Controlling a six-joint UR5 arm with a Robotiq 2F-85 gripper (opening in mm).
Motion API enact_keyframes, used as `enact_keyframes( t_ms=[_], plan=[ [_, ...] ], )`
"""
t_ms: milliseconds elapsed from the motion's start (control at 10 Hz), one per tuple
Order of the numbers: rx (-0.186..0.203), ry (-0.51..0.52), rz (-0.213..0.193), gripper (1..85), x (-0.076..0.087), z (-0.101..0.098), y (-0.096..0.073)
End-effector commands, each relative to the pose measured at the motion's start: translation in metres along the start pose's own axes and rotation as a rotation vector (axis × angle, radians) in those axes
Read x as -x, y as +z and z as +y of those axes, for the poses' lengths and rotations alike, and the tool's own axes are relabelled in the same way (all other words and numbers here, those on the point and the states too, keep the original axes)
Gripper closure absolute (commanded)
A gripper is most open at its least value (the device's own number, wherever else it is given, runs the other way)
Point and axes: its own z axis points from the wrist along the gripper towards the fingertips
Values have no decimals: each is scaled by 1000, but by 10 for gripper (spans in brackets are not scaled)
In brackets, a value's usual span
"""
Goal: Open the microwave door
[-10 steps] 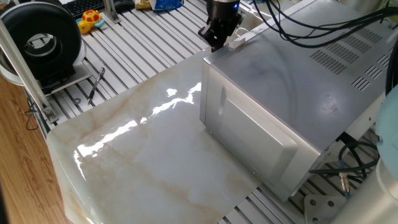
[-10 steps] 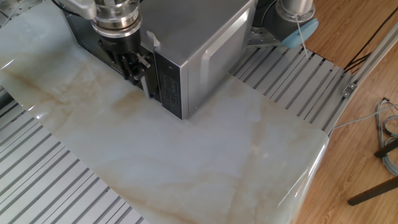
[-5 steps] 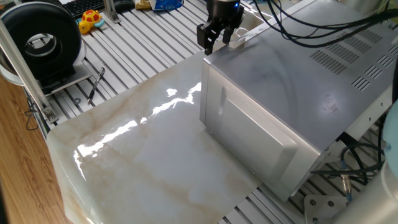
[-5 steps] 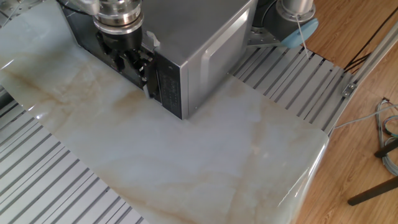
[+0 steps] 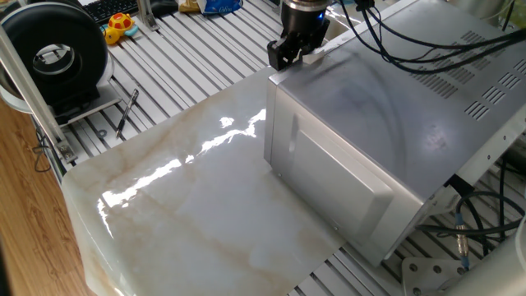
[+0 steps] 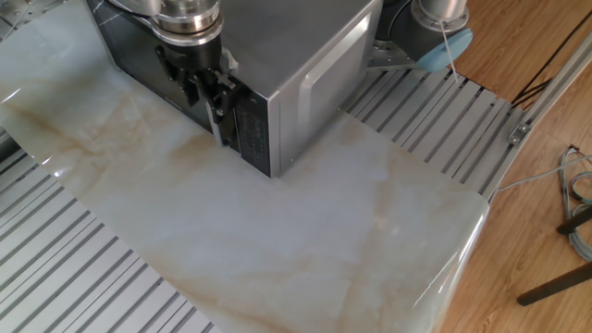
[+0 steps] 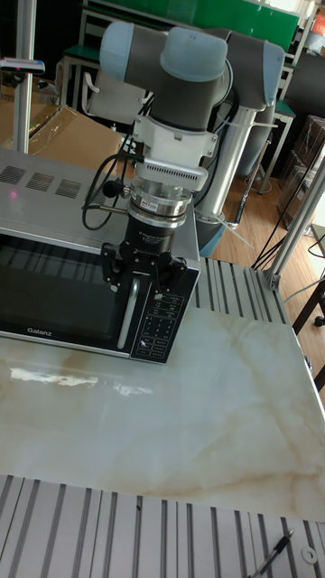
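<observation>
- At the top of the microwave door's handle (image 7: 125, 312), the end effector (image 7: 144, 272) hangs straight down off the arm, its two fingers apart, one on each side of the vertical bar; whether the pads touch it cannot be told.
- In the other fixed view the same end effector (image 6: 205, 81) sits right against the front face, just beside the keypad strip (image 6: 246, 125).
- The microwave door (image 7: 54, 289) is shut, flush with the front of the microwave (image 5: 394, 107); its dark glassy face carries the handle at the edge next to the control panel (image 7: 162, 316).
- The microwave stands on the marble surface (image 5: 189, 214), toward its back edge, with the vent slots (image 5: 460, 70) on top.
- Handling, as a judgement: the door is a stiff hinged panel, light beside the heavy box; its latch will likely resist at first. The smooth handle is the place to grip, mid-bar or higher, and the pull should follow the hinge arc; a loose grip could slip off.
- Cables (image 5: 394, 37) trail from the arm over the microwave's top.
</observation>
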Motion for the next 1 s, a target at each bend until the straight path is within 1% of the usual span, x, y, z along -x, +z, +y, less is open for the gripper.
enact_keyframes(
  t_ms=[0, 200, 400, 800, 900],
  plan=[
    [8, 19, -3, 393, -1, 5, 3],
    [8, 17, -2, 433, -1, 5, 4],
    [4, 17, 3, 440, -3, 3, 3],
    [24, 24, 1, 490, -4, 5, 8],
    [24, 24, 0, 503, -4, 5, 9]
  ],
)
